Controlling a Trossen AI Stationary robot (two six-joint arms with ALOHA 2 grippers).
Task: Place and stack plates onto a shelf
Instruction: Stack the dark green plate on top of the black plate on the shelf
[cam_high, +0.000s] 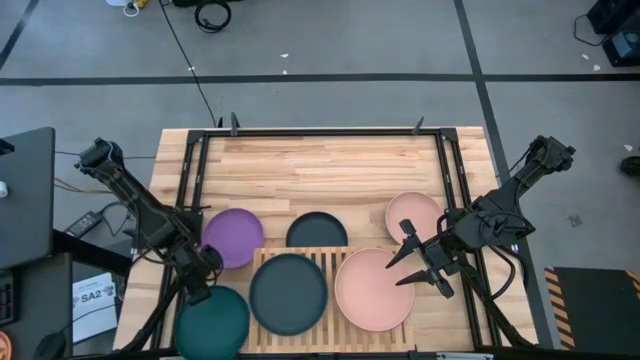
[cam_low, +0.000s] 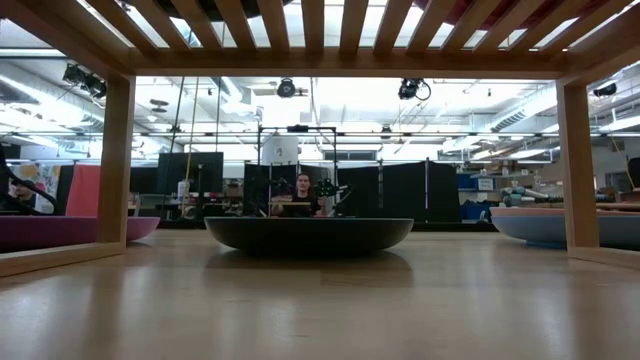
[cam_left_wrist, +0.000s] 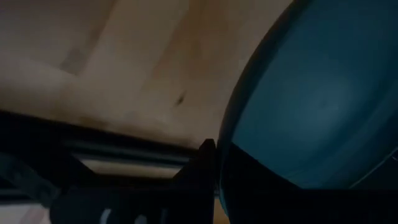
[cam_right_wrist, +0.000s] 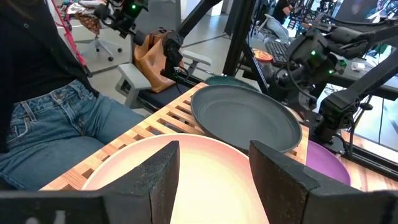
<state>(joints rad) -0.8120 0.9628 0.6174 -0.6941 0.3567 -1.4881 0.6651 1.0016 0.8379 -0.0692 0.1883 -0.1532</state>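
On the shelf (cam_high: 330, 330) at the table's (cam_high: 330, 165) front edge lie a grey plate (cam_high: 288, 292) and a pink plate (cam_high: 372, 290) side by side. The left gripper (cam_high: 200, 287) pinches the teal plate (cam_high: 212, 325) at the front left corner (rim between shut jaws). The right gripper (cam_high: 415, 265) hovers over the pink plate's right rim, jaws spread.

Even overhead light is falling on the surface (cam_high: 330, 170) in the high view, throwing only soft, short shadows beside the arms. In the low view bright ceiling lamps are glaring in the room behind, leaving the dark grey plate (cam_low: 308, 233) nearly a silhouette while the near wood is blurring. The left wrist view is looking dim and out of focus, with the teal plate (cam_left_wrist: 317, 93) smeared; the right wrist view is staying bright.
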